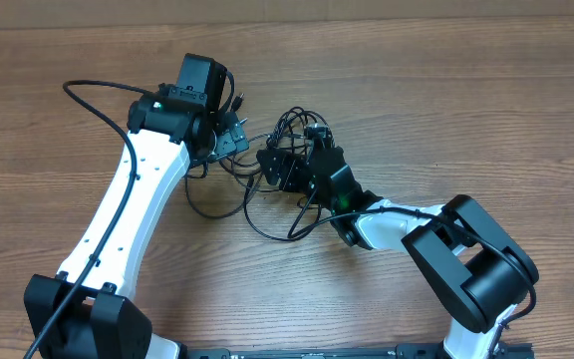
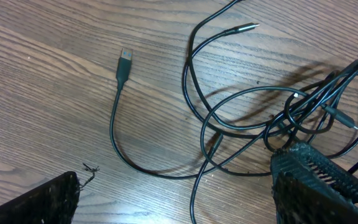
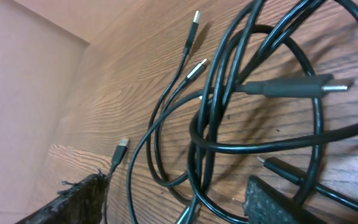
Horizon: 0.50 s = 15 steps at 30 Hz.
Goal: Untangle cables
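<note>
The cables [image 1: 289,122] are thin black cords, looped over one another at the table's middle. My left gripper [image 1: 229,142] is at the tangle's left edge and my right gripper [image 1: 282,170] is over its centre. In the left wrist view the left gripper [image 2: 176,186] is wide open, with one cable strand [image 2: 197,190] on the wood between its fingers [image 2: 312,183]. A USB plug [image 2: 124,62] lies loose ahead. In the right wrist view the right gripper [image 3: 179,199] is open, its jaws on either side of the bundled strands [image 3: 199,138] without pinching them.
The wood-grain table [image 1: 446,110] stretches around the tangle. Loose plug ends [image 3: 194,68] fan out beyond the bundle, and a pale wall [image 3: 17,93] borders the table's far edge. A slack loop [image 1: 267,227] trails toward the front.
</note>
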Available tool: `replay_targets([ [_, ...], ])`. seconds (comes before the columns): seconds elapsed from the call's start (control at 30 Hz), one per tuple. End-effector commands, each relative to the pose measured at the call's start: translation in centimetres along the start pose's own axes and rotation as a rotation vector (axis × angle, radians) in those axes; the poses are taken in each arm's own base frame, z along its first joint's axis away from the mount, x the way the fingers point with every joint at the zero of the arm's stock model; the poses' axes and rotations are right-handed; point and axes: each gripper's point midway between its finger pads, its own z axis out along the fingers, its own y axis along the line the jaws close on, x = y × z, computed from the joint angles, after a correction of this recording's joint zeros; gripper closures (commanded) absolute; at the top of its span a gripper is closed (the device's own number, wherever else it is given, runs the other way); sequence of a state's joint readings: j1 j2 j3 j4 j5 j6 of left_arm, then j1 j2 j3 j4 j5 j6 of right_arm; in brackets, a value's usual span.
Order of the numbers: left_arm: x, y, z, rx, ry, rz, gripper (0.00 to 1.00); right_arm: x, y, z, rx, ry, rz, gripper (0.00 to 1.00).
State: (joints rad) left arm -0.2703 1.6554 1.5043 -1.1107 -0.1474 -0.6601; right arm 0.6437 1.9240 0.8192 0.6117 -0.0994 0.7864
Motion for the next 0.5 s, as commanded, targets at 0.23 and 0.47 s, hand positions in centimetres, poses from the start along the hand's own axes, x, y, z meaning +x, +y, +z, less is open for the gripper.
replay_targets([
  [0.23, -0.3, 0.2, 0.1, -0.015, -0.009, -0.022, 0.0, 1.1, 0.4, 0.8, -0.01, 0.026, -0.011, 0.44],
  [0.47, -0.2, 0.2, 0.1, -0.015, -0.009, -0.022, 0.01, 2.0, 0.0, 0.8, 0.011, 0.054, -0.012, 0.44],
])
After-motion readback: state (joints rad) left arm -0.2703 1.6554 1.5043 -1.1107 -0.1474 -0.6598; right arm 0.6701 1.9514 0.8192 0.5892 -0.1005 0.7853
